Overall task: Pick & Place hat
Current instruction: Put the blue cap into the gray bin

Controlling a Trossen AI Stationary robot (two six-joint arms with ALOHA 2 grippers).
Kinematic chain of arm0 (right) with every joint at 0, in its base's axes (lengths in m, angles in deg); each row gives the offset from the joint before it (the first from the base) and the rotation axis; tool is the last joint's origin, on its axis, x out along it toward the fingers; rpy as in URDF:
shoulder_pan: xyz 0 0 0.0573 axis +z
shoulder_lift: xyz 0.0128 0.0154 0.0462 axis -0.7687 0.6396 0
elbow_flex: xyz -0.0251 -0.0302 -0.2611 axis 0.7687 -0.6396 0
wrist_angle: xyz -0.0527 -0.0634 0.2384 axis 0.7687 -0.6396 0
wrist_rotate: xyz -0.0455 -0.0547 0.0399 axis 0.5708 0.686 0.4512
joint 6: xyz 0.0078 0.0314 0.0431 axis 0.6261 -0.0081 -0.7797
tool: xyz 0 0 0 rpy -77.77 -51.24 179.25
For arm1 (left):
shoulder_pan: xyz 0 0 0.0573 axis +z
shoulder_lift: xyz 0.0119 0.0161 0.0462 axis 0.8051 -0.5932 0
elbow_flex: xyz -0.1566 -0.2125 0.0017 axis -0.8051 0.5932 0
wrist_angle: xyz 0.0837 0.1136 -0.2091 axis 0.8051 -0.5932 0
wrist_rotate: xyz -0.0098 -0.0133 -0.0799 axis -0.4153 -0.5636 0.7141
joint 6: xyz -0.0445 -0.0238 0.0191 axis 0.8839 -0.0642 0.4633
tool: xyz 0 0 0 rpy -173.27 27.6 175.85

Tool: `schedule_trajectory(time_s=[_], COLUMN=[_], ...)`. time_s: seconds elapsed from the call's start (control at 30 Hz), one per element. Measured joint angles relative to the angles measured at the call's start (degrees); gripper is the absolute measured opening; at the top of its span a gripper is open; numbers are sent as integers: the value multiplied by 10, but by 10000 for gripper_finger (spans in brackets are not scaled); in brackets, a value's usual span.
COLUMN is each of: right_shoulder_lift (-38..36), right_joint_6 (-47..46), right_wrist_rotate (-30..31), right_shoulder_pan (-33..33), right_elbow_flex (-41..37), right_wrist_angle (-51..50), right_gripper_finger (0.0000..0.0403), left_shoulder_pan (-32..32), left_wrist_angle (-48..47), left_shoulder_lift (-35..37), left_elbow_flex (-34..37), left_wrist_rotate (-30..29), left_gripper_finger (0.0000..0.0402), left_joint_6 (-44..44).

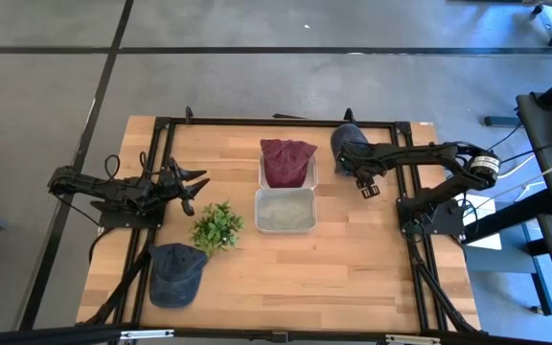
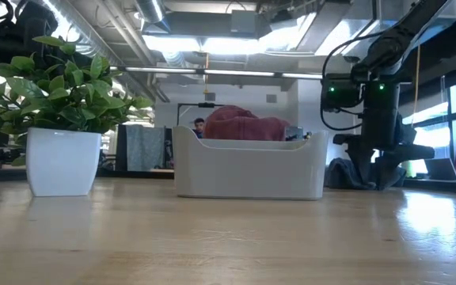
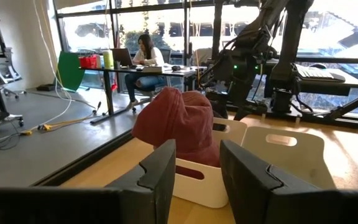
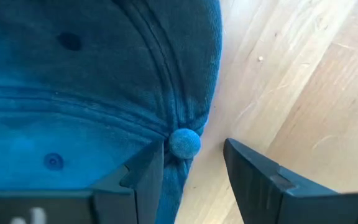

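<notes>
A dark blue cap (image 1: 345, 144) lies on the wooden table at the far right, beside the white bins. My right gripper (image 1: 364, 185) hangs over it, open. In the right wrist view its fingers (image 4: 143, 177) stand either side of the crown's top button (image 4: 184, 142). A maroon hat (image 1: 287, 160) sits in the far white bin (image 1: 263, 178) and also shows in the left wrist view (image 3: 179, 124). A second blue cap (image 1: 175, 273) lies near the table's front left. My left gripper (image 1: 195, 184) is open and empty at the left. My right gripper comes at the blue cap from above, pointing down, its open fingers either side of the crown's button (image 4: 185, 144). Whether a finger touches the cloth, I cannot tell. The cap lies on the table.
A near white bin (image 1: 286, 226) adjoins the far one. A potted green plant (image 1: 217, 226) stands left of it, between the bins and the front cap. Bare wood lies at the near right (image 1: 372, 278). A person sits at a desk in the room beyond (image 3: 145, 59).
</notes>
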Motion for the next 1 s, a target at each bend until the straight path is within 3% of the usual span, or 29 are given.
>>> schedule_trajectory(time_s=[0.4, 1.0], right_shoulder_lift=[0, 0], right_joint_6=[2, 103], right_wrist_rotate=[-2, -7], right_shoulder_pan=[0, 1], right_elbow_flex=[0, 0], right_wrist_angle=[0, 3], right_gripper_finger=[174, 174], left_shoulder_pan=[0, 0], left_wrist_angle=[0, 0], left_shoulder_lift=[0, 0], left_elbow_flex=[0, 0], left_wrist_rotate=[-1, 0], left_gripper_finger=[121, 121], left_joint_6=[-14, 6])
